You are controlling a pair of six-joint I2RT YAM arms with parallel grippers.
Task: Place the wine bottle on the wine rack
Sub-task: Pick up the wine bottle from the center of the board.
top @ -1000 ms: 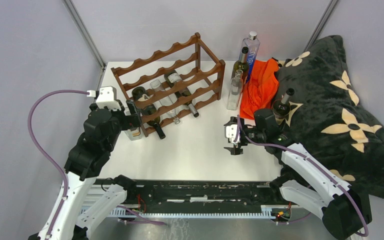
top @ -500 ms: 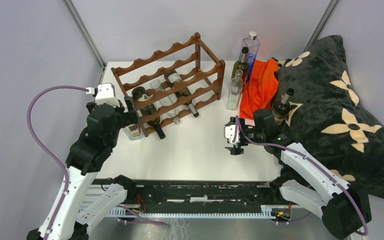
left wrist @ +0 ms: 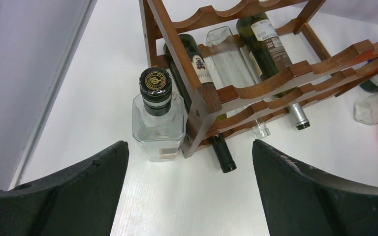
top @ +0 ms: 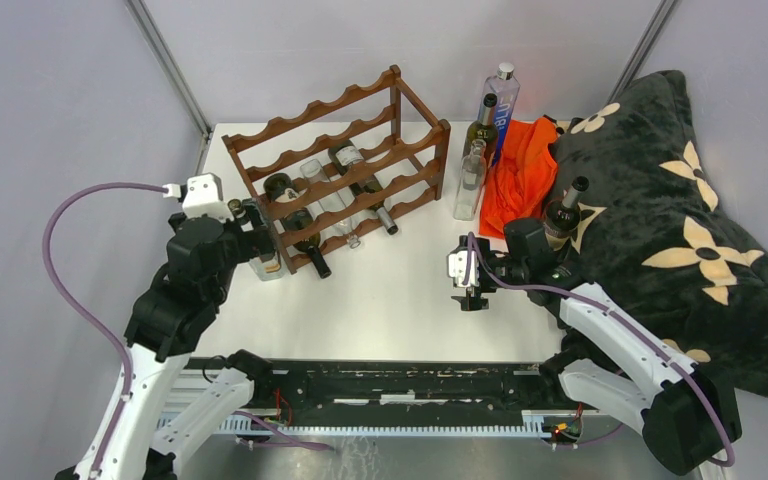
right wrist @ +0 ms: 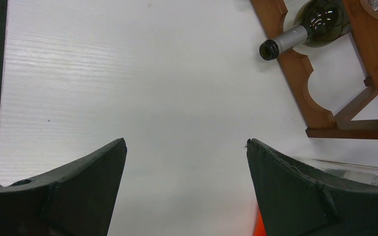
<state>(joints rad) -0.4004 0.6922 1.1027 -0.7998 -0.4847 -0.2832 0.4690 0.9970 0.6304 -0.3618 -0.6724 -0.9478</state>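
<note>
Bottle of clear glass point(left wrist: 158, 123) stands beside wine rack point(left wrist: 256, 88).

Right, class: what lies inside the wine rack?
Three bottles lie side by side in the wine rack: a dark bottle, a clear bottle, a green bottle. Rails cover parts of each.

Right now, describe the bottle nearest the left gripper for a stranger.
Find the reddish-brown wooden wine rack. Outside its near-left corner post stands a clear square glass bottle. Unlike the bottles lying in the rack, it is upright, black-capped.
</note>
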